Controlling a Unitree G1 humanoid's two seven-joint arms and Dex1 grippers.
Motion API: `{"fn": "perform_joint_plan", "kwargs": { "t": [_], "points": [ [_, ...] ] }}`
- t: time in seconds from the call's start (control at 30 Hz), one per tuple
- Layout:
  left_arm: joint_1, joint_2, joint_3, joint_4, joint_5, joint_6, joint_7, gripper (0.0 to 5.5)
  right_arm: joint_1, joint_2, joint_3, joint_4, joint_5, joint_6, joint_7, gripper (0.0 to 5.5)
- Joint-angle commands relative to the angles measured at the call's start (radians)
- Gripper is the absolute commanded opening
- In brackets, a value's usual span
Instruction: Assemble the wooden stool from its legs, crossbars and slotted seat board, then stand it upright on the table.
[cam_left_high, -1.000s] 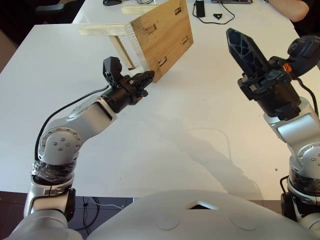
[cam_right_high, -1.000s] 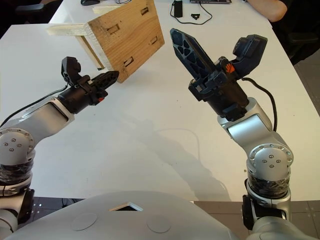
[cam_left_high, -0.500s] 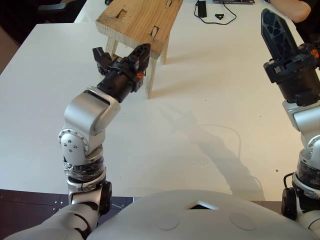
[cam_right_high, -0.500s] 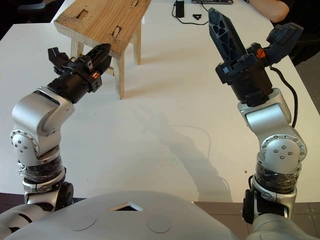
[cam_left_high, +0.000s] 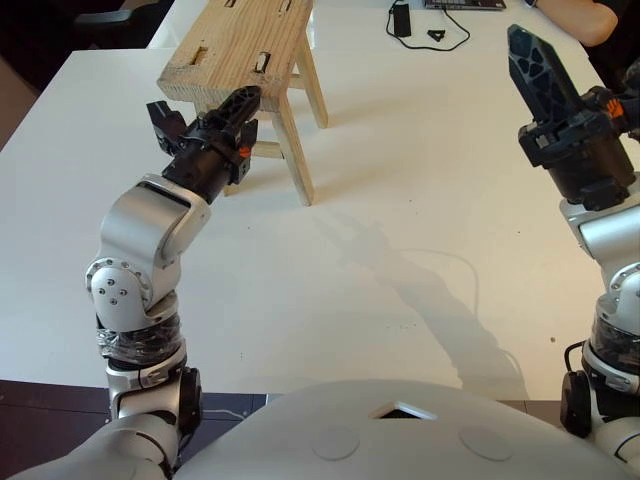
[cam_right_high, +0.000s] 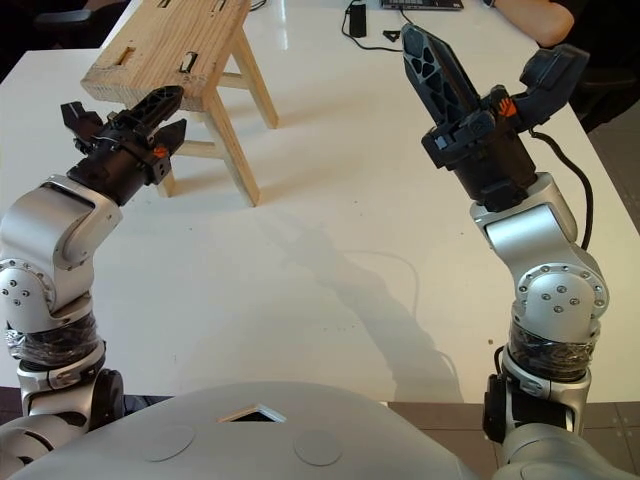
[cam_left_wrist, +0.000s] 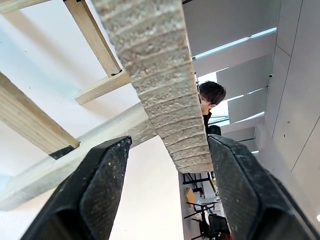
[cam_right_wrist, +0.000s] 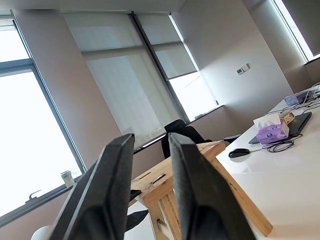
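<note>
Stool set upright. The stool (cam_left_high: 262, 70) stands on its legs at the far left of the desk (cam_left_high: 420, 210), its slotted seat board (cam_left_high: 240, 40) on top and a crossbar (cam_right_high: 200, 148) showing between the near legs; assembly appears complete, and the standing step looks to have been reached within the last second.

Change over the sequence: one second earlier the stool lay tipped on its side, seat face turned toward the camera, with the left end effector at its lower corner; half a second earlier it was already upright; it now stands slightly farther left on the desk.

The left end effector (cam_left_high: 250, 112) remains at the near end of the seat board; in the left wrist view its fingers (cam_left_wrist: 100, 190) stand spread on either side of the board's edge with gaps visible, so the grasp appears released rather than clamped.

The right end effector (cam_left_high: 522, 42) is held high at the right, well apart from the stool, fingers nearly together and holding nothing; it has drawn outward to the right since the first frame.

Remaining work, by judgement: withdrawing the left arm without nudging the seat.
</note>
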Motion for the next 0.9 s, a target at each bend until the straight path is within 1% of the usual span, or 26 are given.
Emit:
{"fn": "perform_joint_plan", "kwargs": {
  "t": [0.03, 0.1, 0.23, 0.4, 0.47, 0.57, 0.73, 0.9],
  "points": [
    [0.163, 0.095, -0.089, 0.041, 0.038, 0.183, -0.124, 2.74, 0.002, 0.012, 0.012, -0.007, -0.032, 0.016, 0.019, 1.29],
    [0.189, 0.139, -0.074, 0.036, 0.082, 0.225, -0.278, 2.74, 0.011, 0.019, 0.018, -0.012, -0.046, 0.016, 0.030, 1.29],
    [0.291, 0.221, -0.073, 0.043, 0.270, 0.276, -0.615, 2.74, 0.017, 0.034, 0.031, -0.010, -0.072, 0.018, 0.054, 1.29],
    [0.448, 0.314, -0.085, 0.008, 0.475, 0.262, -1.027, 2.74, 0.016, 0.038, 0.038, 0.000, -0.096, 0.020, 0.077, 1.29],
    [0.463, 0.338, -0.087, 0.025, 0.548, 0.242, -1.110, 2.74, 0.015, 0.040, 0.044, 0.004, -0.113, 0.020, 0.088, 1.29],
    [0.426, 0.336, -0.061, 0.039, 0.574, 0.232, -1.146, 2.74, 0.011, 0.045, 0.052, 0.004, -0.131, 0.017, 0.098, 1.29],
    [0.301, 0.274, -0.022, 0.018, 0.561, 0.253, -1.053, 2.74, 0.011, 0.059, 0.056, 0.000, -0.150, 0.014, 0.108, 1.29],
    [0.240, 0.252, -0.009, -0.034, 0.562, 0.270, -1.022, 2.74, 0.026, 0.065, 0.061, -0.006, -0.169, 0.019, 0.128, 1.29]
  ]
}}
